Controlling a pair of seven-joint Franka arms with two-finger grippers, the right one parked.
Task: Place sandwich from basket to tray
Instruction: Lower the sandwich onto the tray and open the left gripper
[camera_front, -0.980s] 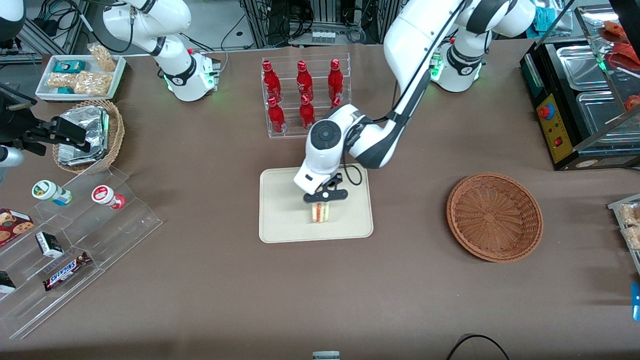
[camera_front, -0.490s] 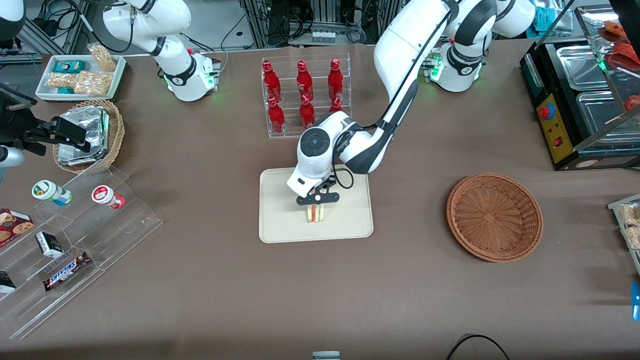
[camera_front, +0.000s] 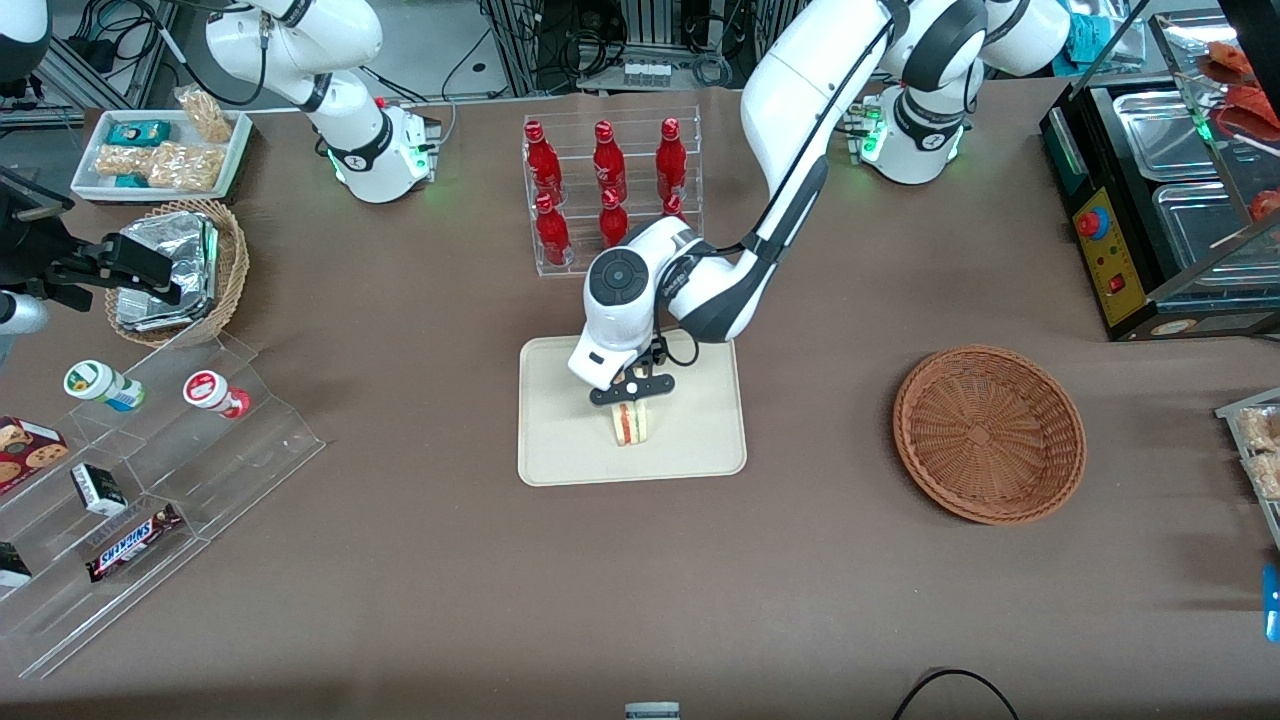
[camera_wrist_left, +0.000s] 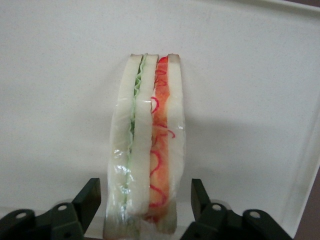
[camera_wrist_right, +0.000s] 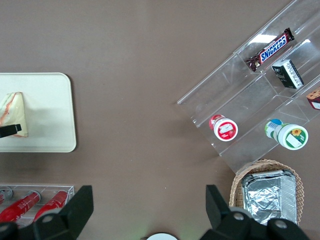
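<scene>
The sandwich (camera_front: 629, 425) stands on its edge on the cream-beige tray (camera_front: 560, 445), near the tray's middle. In the left wrist view the sandwich (camera_wrist_left: 147, 145) shows its green and red-orange filling between pale bread slices in clear wrap. My left gripper (camera_front: 630, 393) is right above it, and in the left wrist view the gripper (camera_wrist_left: 145, 195) is open, with one finger on each side of the sandwich and a small gap at each. The reddish-brown wicker basket (camera_front: 988, 433) lies empty toward the working arm's end of the table. The right wrist view also shows the sandwich (camera_wrist_right: 12, 112) on the tray (camera_wrist_right: 50, 110).
A clear rack of red bottles (camera_front: 608, 190) stands just farther from the front camera than the tray. A smaller basket with foil packets (camera_front: 180, 270), a white snack tray (camera_front: 160, 150) and a clear stepped shelf with snacks (camera_front: 150, 470) lie toward the parked arm's end.
The left gripper and the sandwich have shifted a little toward the parked arm's end over the tray. The basket has not moved.
</scene>
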